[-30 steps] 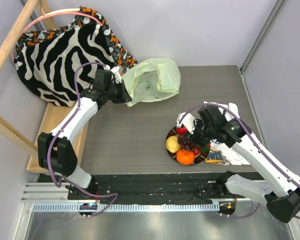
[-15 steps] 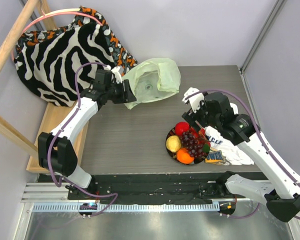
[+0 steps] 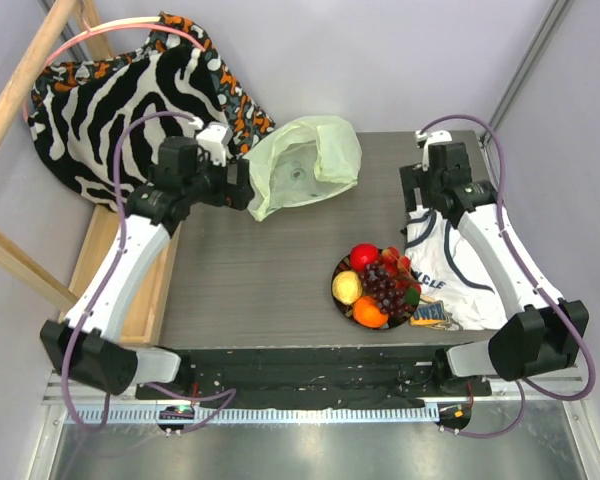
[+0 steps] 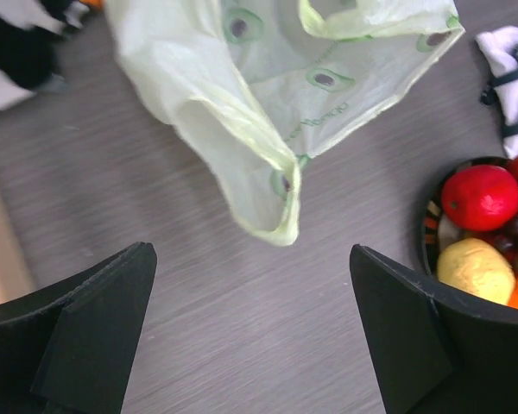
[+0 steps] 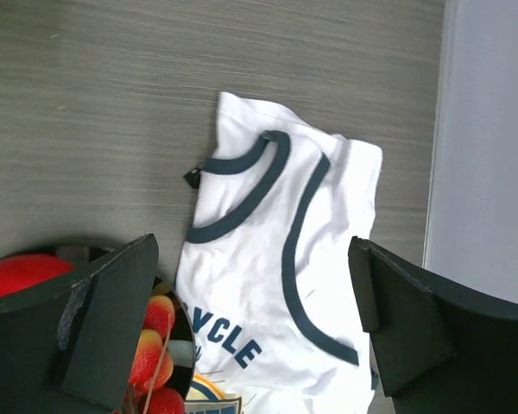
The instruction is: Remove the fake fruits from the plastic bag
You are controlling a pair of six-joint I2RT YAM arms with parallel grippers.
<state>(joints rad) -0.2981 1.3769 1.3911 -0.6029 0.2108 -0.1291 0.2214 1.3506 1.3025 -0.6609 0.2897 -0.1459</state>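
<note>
Fruits are sitting heaped on the plate at the near right of the tabletop, well apart from the bag, which is lying slack at the far middle and looking empty. The 2 claws are gaping wide, gripping nothing: the left claw is hovering just left of the bag, and the right claw is over a shirt. Unloading is probably finishing, so the arms should be lifting clear without snagging the film. The bag's long axis is running left to right, and its mouth seems to be facing the near side and left.
</note>
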